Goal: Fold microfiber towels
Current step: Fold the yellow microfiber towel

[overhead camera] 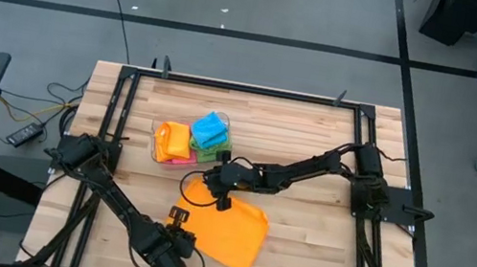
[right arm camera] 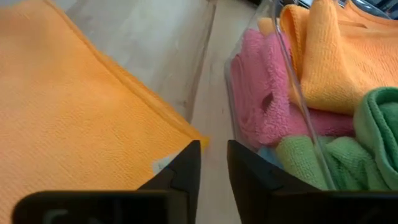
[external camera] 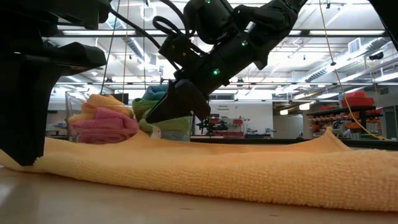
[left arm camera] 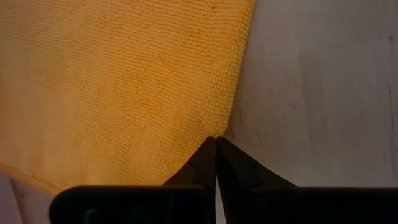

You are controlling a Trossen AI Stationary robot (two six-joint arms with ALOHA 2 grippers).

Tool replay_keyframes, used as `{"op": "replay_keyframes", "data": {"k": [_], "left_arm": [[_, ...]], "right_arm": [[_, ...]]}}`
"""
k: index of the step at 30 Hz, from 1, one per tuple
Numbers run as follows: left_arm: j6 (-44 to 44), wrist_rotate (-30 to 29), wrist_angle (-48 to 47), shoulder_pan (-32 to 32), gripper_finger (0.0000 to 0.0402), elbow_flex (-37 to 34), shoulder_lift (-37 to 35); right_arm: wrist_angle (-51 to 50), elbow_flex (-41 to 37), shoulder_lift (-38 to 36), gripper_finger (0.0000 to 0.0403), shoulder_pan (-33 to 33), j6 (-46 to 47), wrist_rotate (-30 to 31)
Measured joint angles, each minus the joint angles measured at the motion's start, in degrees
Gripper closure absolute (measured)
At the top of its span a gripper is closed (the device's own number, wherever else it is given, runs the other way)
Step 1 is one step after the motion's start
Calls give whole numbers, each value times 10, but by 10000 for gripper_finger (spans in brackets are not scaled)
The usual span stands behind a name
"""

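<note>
The orange microfiber towel [external camera: 236,171] is lying spread on the wooden table [overhead camera: 315,253], just beside the clear plastic tub [overhead camera: 165,128] holding pink, green, blue and orange towels [overhead camera: 194,136]. The left gripper [left arm camera: 216,144] is sitting clenched at the towel's near edge, pinching it. The right gripper [right arm camera: 213,163] is hovering with fingers parted over the corner nearest the tub, grasping nothing.

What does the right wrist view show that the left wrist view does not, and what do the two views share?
Only the right wrist view shows the clear tub holding pink, green and orange towels, with the right gripper slightly open beside it. Only the left wrist view shows the left gripper shut at the spread orange towel's edge. Both show that spread towel and bare wooden table.
</note>
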Motion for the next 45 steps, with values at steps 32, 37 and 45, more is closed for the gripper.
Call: {"op": "replay_keyframes", "data": {"k": [32,37,45], "left_arm": [[0,48,-10,-3,382,20,-13],[15,47,-35,-7,388,46,-13],[28,-94,-94,11,354,47,-13]], "right_arm": [[-242,-3,-93,298,180,139,-162],[-222,-22,-93,308,205,157,-112],[-151,-89,-93,313,221,206,-56]]}}
